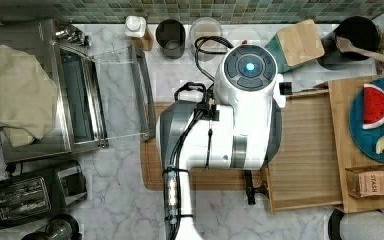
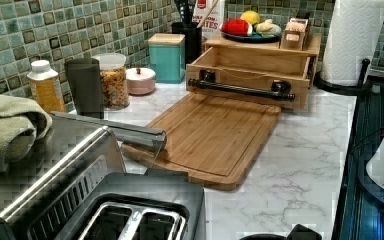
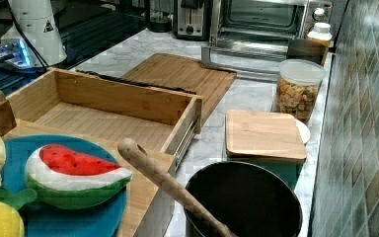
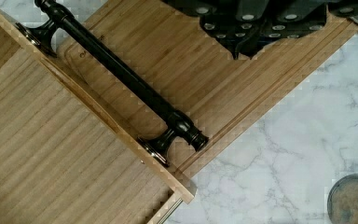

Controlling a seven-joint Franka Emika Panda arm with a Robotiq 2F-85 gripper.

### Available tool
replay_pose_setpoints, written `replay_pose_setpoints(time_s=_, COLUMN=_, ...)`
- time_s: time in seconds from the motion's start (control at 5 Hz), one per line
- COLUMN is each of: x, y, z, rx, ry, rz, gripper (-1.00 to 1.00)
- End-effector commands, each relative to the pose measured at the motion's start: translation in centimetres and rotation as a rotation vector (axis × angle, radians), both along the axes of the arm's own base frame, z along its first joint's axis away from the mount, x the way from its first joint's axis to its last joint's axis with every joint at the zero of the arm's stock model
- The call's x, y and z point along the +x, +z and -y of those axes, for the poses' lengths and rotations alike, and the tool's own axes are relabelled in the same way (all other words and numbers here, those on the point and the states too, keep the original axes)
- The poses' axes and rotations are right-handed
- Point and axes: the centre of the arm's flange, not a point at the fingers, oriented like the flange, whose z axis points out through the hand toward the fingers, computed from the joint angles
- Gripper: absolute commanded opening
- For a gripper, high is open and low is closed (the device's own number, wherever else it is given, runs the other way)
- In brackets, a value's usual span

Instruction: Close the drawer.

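The claw (image 4: pixel 256 28) appears in the wrist view as dark finger bodies hanging above the bamboo cutting board (image 4: pixel 223 79); whether its fingers are released or clenched cannot be told, and nothing is seen between them. Nearest to it, just across a strip of board, runs the black bar handle (image 4: pixel 121 77) of the drawer (image 4: pixel 51 154), apart from the claw and untouched. The handle is fixed on two posts to the drawer's front panel, which overhangs the board's edge. Beyond the handle lies the drawer's ribbed bamboo floor, bare. In the top view the white arm (image 1: pixel 230 115) covers the claw and stands over the junction of board and drawer front; the drawer (image 1: pixel 305 150) is pulled well out from its wooden stand (image 1: pixel 342 145) toward the arm. The right view shows the drawer (image 3: pixel 113 123) extended on a metal slide rail (image 3: pixel 185 136). Farther off on top of the stand sit a blue plate (image 1: pixel 360 125) with a toy watermelon slice (image 1: pixel 377 106) and a tea box (image 1: pixel 372 182). On the far side of the board from the drawer, well away, a silver toaster oven (image 1: pixel 55 90) stands with its glass door (image 1: pixel 120 92) dropped open, a folded cloth (image 1: pixel 15 95) on its roof.
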Motion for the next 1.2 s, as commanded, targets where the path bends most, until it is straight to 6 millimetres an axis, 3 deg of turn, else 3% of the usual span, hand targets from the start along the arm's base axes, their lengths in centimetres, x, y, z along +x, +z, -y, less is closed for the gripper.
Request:
replay_pose_setpoints(time_s=0.2, x=-0.1, y=-0.1, z=0.6, rx=0.0, ry=-0.011, rz=-0.002, gripper=-1.0)
replay_pose_setpoints(time_s=0.4, x=-1.5, y=-0.3, z=-0.5, rx=-0.01, ry=0.211, rz=-0.032, gripper=-1.0)
replay_pose_setpoints(time_s=0.6, x=-4.3, y=-2.6, z=-2.4, rx=0.02, ry=0.377, rz=0.018, gripper=-1.0)
replay_pose_setpoints(time_s=0.8, x=-6.2, y=-5.2, z=-2.5, rx=0.042, ry=0.613, rz=0.051, gripper=-1.0)
replay_pose_setpoints(time_s=1.0, x=-7.6, y=-8.2, z=-1.2, rx=0.103, ry=0.785, rz=0.054, gripper=-1.0)
replay_pose_setpoints(time_s=1.2, x=-7.5, y=-11.0, z=-0.1, rx=0.094, ry=0.869, rz=0.032, gripper=-1.0)
